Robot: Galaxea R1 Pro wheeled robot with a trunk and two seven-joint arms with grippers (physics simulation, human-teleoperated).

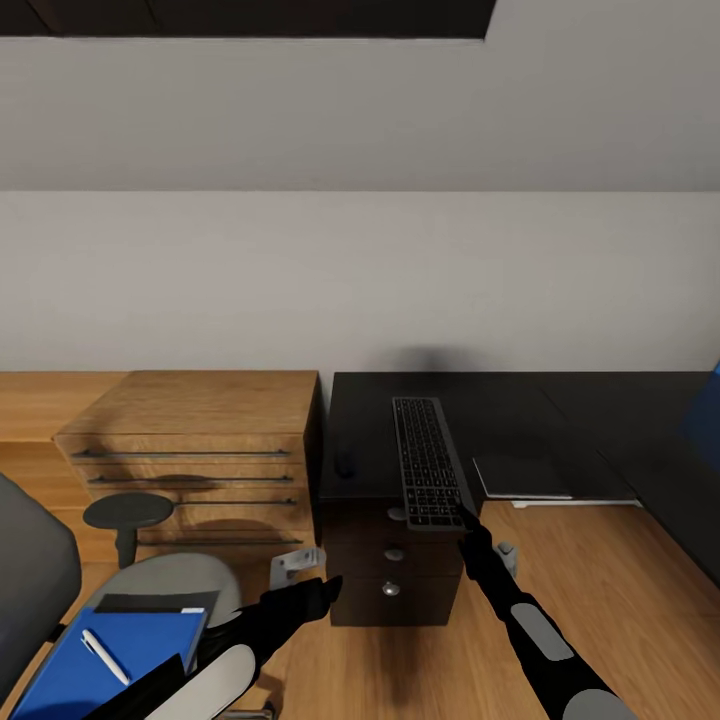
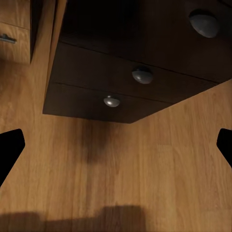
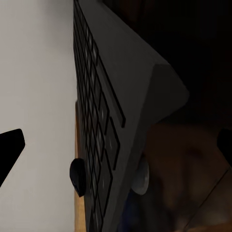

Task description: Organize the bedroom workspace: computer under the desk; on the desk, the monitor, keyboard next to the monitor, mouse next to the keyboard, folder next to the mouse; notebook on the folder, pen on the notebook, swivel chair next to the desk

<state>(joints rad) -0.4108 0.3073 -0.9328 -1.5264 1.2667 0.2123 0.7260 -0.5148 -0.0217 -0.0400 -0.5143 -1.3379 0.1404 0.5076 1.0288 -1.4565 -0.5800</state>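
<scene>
Your right gripper (image 1: 466, 520) is open around the slim silver-grey keyboard (image 1: 429, 462) overhanging the matte black desk's (image 1: 520, 400) front edge; it risks tipping off. Left gripper (image 1: 325, 590): spread.

Matte black desk (image 1: 560, 420), oak-veneer drawer unit (image 1: 200, 440)

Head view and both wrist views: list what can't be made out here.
- Right gripper: head view, its fingertips merge with the keyboard end; grip unclear.
- Notebook: the folder covers most of it.
- Swivel chair: cut by the head view's left edge.
- Mouse: small, dark on the black desk.
- Blue object: cut by the right edge.
</scene>
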